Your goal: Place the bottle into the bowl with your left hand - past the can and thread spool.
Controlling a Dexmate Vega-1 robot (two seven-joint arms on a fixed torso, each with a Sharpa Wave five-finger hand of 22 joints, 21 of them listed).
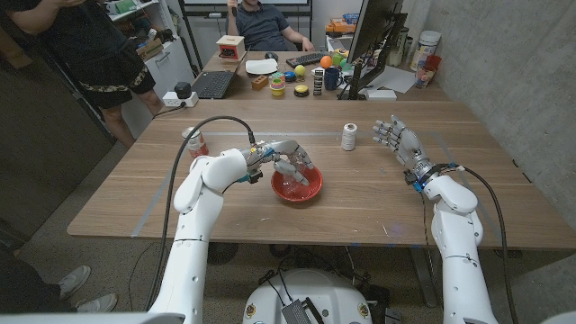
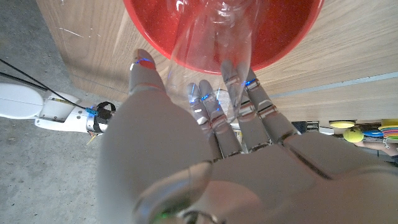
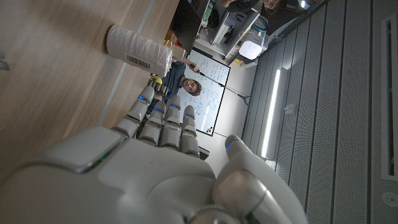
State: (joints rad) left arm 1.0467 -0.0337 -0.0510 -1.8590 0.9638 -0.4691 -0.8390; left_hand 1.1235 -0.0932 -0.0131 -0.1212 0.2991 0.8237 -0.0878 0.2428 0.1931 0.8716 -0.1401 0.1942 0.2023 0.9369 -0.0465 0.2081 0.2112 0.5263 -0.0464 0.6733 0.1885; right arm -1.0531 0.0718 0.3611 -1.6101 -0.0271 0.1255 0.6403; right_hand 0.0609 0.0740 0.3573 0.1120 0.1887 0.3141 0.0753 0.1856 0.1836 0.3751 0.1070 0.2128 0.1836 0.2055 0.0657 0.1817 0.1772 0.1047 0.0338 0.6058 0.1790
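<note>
The clear plastic bottle (image 2: 214,37) lies inside the round red bowl (image 1: 297,187), which sits on the wooden table (image 1: 378,216) near its front edge, left of centre. From the head view the bottle is hard to make out behind the white left hand (image 1: 290,162), which hangs over the bowl's rim with its fingers pointing down into it. The left wrist view shows more: the transparent body runs from the bowl's red inside toward the fingers (image 2: 239,93), which lie close together along it and touching it; whether the thumb (image 2: 144,71) closes on the bottle from the other side I cannot tell. Behind the left forearm stands the red and white can (image 1: 195,142), near the table's left edge. The white thread spool (image 1: 349,137) stands upright further back, between the bowl and the white right hand (image 1: 399,139). That hand is raised above the table with fingers spread apart and nothing in it; the right wrist view shows the spool's barcode label (image 3: 138,60) just beyond its fingertips.
</note>
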